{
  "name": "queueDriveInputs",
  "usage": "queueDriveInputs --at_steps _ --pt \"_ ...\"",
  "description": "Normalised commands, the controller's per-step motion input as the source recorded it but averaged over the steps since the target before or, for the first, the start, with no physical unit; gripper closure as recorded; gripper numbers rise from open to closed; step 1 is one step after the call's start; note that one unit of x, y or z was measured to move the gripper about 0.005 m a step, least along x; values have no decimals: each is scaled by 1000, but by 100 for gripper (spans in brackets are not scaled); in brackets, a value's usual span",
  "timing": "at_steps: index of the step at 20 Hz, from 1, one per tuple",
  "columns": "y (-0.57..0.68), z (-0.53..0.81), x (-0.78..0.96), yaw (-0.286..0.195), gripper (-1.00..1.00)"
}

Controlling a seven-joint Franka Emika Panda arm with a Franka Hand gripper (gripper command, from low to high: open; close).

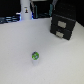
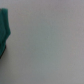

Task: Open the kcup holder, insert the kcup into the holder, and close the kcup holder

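The kcup holder (image 1: 63, 24) is a black boxy unit with pale marks on its front. It stands shut on the white table at the exterior view's upper right. The kcup (image 1: 35, 56), a tiny round pod with a green top and a pale rim, lies alone on the table nearer the front, well apart from the holder. I cannot make out any gripper fingers in either view. The wrist view shows only a blurred pale surface and a teal shape (image 2: 4, 35) at one edge.
The robot arm's white base stands at the back on the exterior view's left, with dark clutter (image 1: 9, 19) beside it along the table's far edge. The white table (image 1: 30, 37) spreads between the pod and the holder.
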Motion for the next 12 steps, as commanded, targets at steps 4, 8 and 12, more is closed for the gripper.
queueDriveInputs --at_steps 4,8,12 --pt "451 137 -268 -149 -100" --pt "536 78 -306 -169 -100" --pt "621 28 -295 -185 -100"
